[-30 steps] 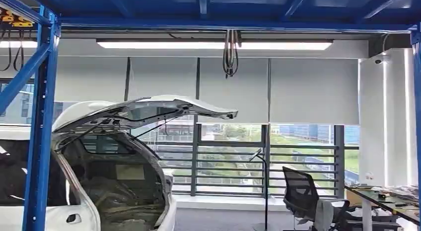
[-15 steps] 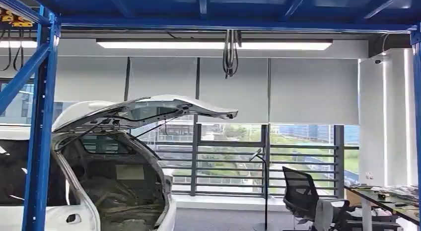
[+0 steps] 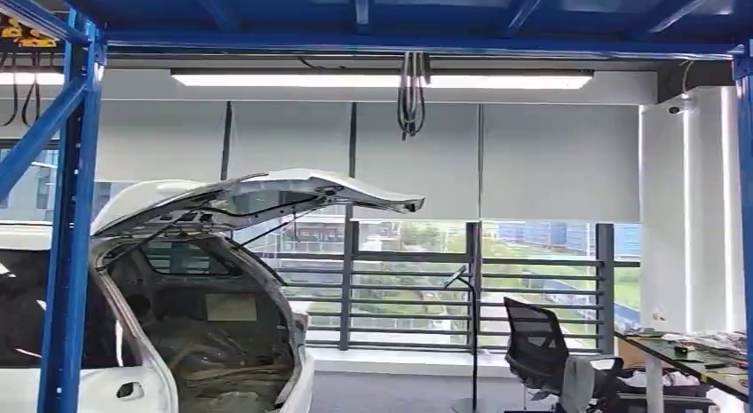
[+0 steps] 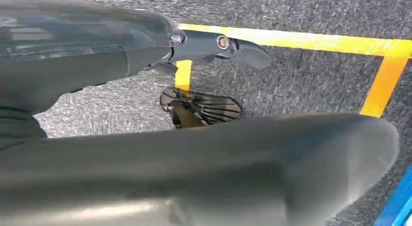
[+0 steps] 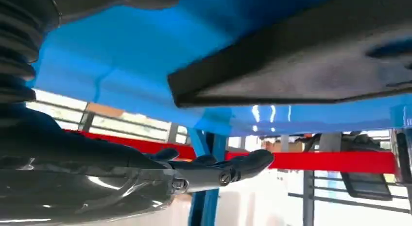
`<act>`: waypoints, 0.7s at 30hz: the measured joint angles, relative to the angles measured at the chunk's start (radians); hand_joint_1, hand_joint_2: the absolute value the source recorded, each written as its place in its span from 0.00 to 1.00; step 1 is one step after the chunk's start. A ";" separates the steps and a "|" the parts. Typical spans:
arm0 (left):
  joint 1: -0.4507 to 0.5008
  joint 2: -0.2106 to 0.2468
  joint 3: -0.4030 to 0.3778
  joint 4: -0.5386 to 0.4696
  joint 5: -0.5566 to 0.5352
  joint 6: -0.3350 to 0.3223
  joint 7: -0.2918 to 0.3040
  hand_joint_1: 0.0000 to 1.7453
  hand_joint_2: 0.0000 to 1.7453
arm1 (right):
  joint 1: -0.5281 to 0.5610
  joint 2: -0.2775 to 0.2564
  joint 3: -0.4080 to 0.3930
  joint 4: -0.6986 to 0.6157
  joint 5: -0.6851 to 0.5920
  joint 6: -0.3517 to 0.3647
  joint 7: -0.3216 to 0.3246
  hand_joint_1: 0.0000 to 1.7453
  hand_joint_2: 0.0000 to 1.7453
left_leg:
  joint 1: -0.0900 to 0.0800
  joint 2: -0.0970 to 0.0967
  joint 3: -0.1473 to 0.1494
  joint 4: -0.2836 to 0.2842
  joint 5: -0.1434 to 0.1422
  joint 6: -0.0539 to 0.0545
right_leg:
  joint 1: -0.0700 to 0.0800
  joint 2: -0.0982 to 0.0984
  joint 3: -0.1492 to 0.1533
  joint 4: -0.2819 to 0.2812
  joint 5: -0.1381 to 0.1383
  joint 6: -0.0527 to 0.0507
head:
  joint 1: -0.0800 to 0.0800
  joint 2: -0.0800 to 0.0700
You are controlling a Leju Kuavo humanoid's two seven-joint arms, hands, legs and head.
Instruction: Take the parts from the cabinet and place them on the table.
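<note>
While my head view faces one white car (image 3: 151, 324) with its hatch raised, one office chair (image 3: 537, 349) stands near the cluttered surface (image 3: 701, 353) at the right. At my left wrist, my left hand (image 4: 214, 43) hangs over grey carpet marked with yellow tape (image 4: 296, 40), fingers straight, holding nothing. At my right wrist, my right hand (image 5: 214, 170) lies under a dark flat part (image 5: 301, 60), its long axis running across the picture; whether I grip it, I cannot tell.
</note>
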 joint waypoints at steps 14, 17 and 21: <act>-0.007 -0.002 -0.010 0.000 -0.008 -0.012 0.003 0.00 0.00 | -0.172 0.052 0.108 0.180 0.008 0.019 0.008 0.00 1.00 | 0.000 -0.001 0.001 0.000 0.000 0.000 | 0.000 -0.002 0.000 0.000 0.000 0.000 | 0.000 0.000; -0.007 -0.002 -0.011 0.001 -0.008 -0.017 0.003 0.00 0.00 | -0.196 0.065 0.122 0.221 -0.007 0.019 -0.001 0.00 1.00 | 0.000 0.000 0.000 0.000 0.000 0.000 | 0.000 -0.001 0.001 0.000 0.000 0.000 | 0.000 0.000; -0.008 -0.005 -0.015 0.002 -0.008 -0.027 0.003 0.00 0.00 | -0.263 0.096 0.142 0.326 -0.056 0.021 -0.025 0.00 1.00 | 0.000 0.000 0.001 0.000 0.000 0.000 | 0.000 0.000 0.001 0.000 0.000 0.000 | 0.000 0.000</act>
